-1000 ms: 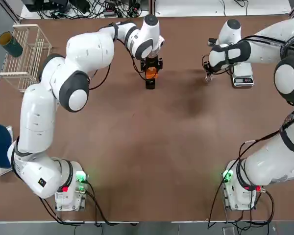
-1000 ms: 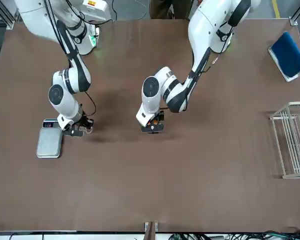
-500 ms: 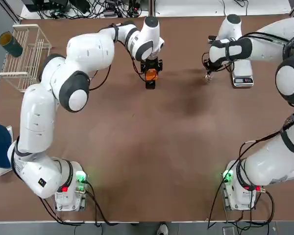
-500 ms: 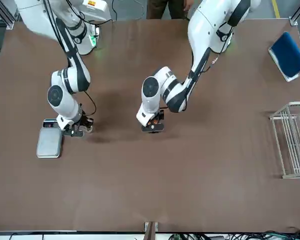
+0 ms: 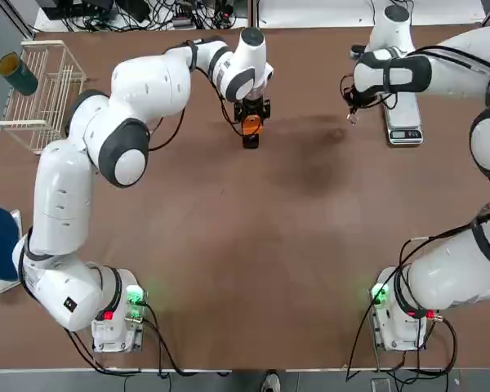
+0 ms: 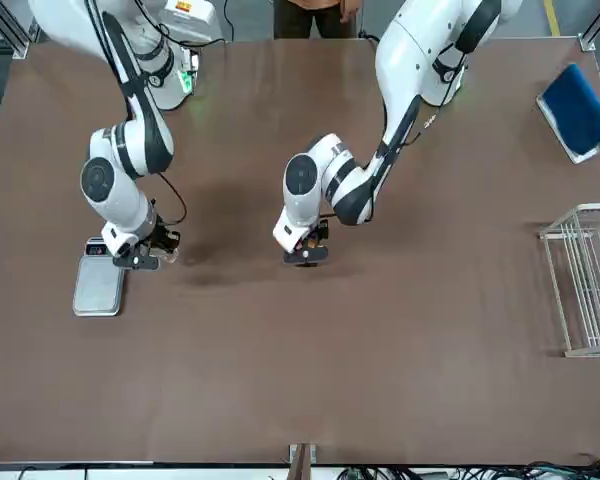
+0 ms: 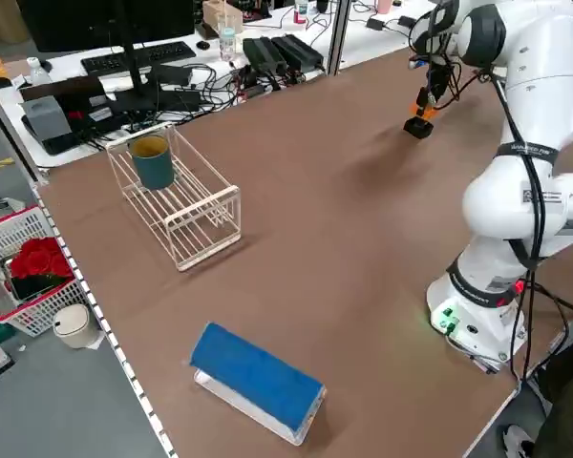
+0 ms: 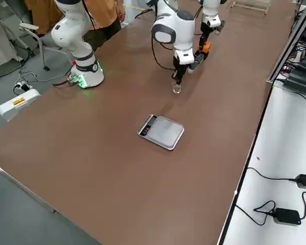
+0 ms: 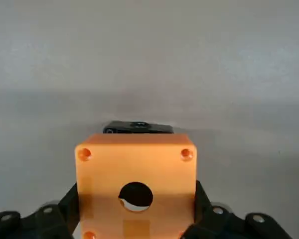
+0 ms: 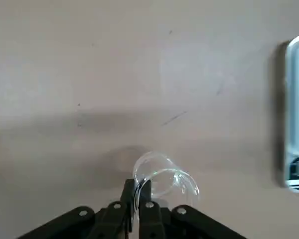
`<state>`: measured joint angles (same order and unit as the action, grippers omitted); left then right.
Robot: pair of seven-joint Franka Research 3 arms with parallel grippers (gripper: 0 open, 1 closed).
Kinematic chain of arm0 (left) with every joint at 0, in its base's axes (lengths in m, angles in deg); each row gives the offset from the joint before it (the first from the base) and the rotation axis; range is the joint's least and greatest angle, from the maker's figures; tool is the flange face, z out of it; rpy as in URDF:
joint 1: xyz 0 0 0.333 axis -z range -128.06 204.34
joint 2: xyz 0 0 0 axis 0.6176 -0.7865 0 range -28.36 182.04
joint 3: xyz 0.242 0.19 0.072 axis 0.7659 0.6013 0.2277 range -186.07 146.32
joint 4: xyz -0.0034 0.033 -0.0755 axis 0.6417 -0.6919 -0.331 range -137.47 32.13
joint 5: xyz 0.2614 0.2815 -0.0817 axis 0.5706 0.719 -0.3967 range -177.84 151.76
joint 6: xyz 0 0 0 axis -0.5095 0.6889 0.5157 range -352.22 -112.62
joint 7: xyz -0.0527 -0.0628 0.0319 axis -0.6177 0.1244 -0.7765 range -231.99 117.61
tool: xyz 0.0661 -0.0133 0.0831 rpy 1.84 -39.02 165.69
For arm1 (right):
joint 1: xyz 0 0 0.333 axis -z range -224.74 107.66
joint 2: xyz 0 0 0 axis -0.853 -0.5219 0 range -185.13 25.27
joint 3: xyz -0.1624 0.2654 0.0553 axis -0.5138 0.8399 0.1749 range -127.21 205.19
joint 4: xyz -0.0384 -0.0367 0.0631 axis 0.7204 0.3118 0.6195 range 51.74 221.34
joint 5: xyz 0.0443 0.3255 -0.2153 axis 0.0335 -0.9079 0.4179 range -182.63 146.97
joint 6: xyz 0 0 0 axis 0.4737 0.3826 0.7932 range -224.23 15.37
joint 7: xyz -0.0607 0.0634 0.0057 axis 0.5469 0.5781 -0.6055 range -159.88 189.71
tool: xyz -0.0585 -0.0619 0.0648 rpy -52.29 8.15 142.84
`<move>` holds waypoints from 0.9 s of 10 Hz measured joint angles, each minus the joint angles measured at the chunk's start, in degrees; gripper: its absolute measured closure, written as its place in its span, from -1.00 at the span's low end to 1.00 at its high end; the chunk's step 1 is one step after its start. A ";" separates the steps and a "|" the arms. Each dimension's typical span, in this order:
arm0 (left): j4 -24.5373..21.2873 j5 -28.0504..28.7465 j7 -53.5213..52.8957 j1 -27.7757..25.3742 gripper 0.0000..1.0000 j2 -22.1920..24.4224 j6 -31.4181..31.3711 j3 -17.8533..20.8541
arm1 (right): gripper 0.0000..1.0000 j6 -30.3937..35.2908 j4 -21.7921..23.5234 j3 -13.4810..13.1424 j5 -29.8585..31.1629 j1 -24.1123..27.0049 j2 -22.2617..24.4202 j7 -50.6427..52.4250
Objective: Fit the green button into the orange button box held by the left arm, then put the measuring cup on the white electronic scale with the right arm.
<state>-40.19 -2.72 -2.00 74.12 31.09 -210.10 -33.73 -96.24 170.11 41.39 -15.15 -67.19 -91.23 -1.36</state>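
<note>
My left gripper (image 5: 251, 116) is closed on the sides of the orange button box (image 5: 251, 123) just above the table at the far middle. Its round dark hole (image 9: 135, 195) faces the left wrist camera. A black block (image 9: 138, 127) lies right behind it. The green button does not show in any view. My right gripper (image 10: 137, 191) is shut on the rim of the clear measuring cup (image 10: 165, 180) and holds it above the table. The white electronic scale (image 5: 404, 127) lies close beside it, with nothing on its plate (image 8: 167, 129).
A wire rack (image 5: 42, 91) with a dark green can (image 5: 17, 73) stands at the far left. A blue-topped block (image 7: 258, 378) lies by the left edge. A person (image 6: 315, 14) stands beyond the robot's side of the table. The table's middle is bare brown surface.
The right arm has lifted the measuring cup and carried it a little toward the scale. The left arm and the orange box have stayed still.
</note>
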 joint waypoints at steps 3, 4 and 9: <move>-0.52 0.00 0.00 0.01 -0.73 0.00 0.00 -0.02 | 0.86 3.87 -1.66 -6.66 2.77 0.27 3.21 10.17; -0.77 0.00 0.00 0.01 -0.73 -0.01 0.00 -0.02 | 0.86 4.09 -2.11 -9.46 2.84 0.43 3.56 15.39; -0.99 0.00 0.00 0.01 -0.73 -0.03 -0.14 -0.02 | 0.86 -2.77 -3.70 -19.61 3.29 1.15 0.28 34.09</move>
<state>-41.18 -2.72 -2.00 74.13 31.06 -210.25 -33.74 -99.00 166.41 21.78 -11.86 -66.04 -90.94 32.73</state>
